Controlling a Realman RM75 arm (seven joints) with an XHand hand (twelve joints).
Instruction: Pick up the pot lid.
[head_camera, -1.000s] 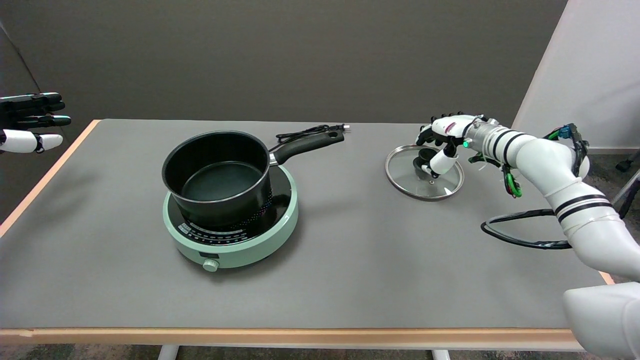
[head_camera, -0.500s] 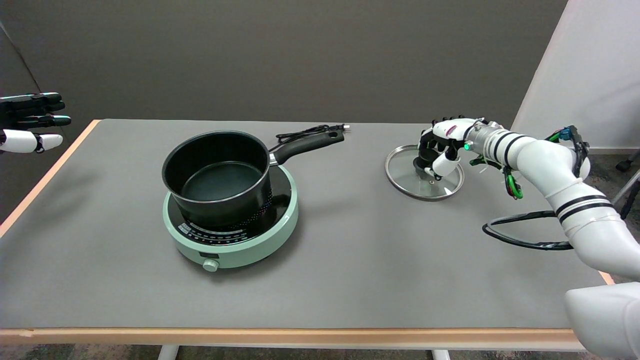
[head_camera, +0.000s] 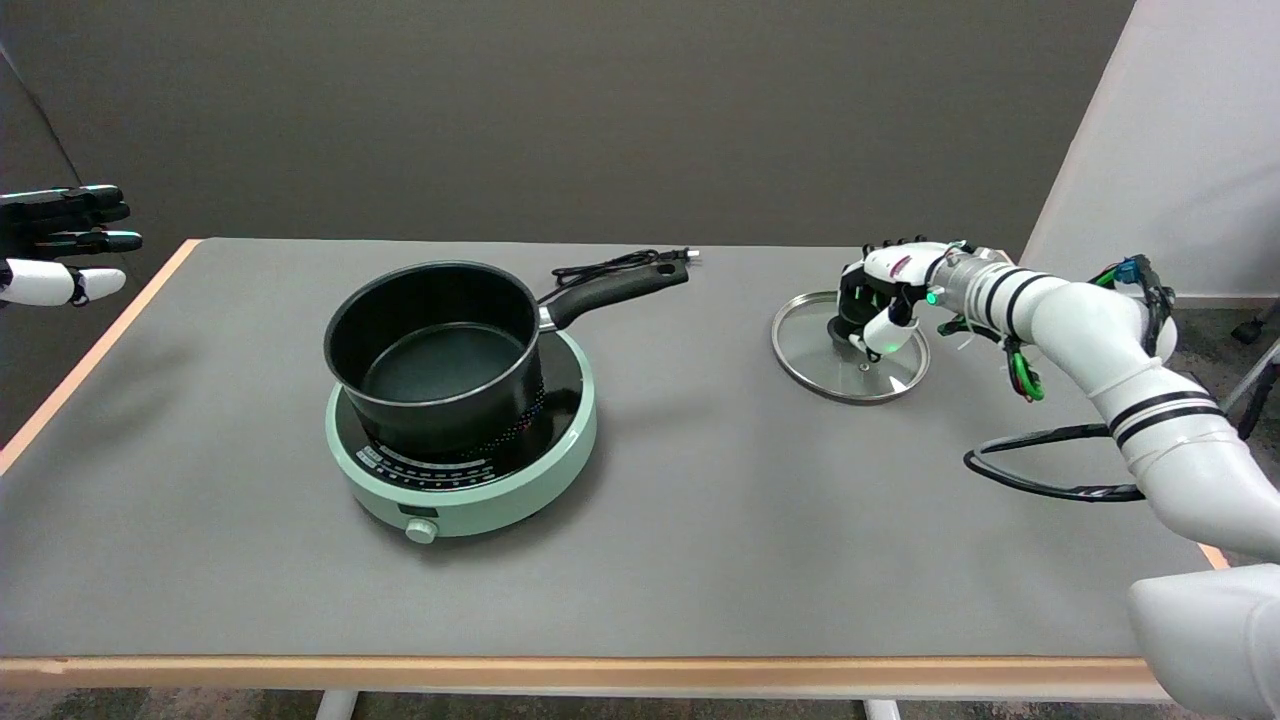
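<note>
Curling around the black knob (head_camera: 838, 327) at the middle of the glass pot lid (head_camera: 850, 346), right hand (head_camera: 885, 290), fingers wrapped over the far side and thumb pressed in on the near side; looks like a grip on the knob, though actual contact hidden under the fingers. Lid lying flat on the grey table (head_camera: 700, 520) at its far right, rim apparently down all round, well apart from the black pot (head_camera: 432, 352) sitting on the green hotplate (head_camera: 462, 470).

Step in hand, by judgement: securing the hold before the lift. Best done by squeezing the knob firmly from both sides and low on its stem, not just at the cap, so the lid cannot swing or slip out. Then rising straight up, slowly, keeping the glass level; a tilt would likely drag one edge of the rim along the table. Worth watching the rim for an even break from the surface. Wrist cables (head_camera: 1020, 370) and the black hose loop (head_camera: 1040, 470) near the arm best kept from snagging during the rise. No need to go anywhere near the pot handle (head_camera: 615, 288) or the power cord (head_camera: 620, 263) behind it.
</note>
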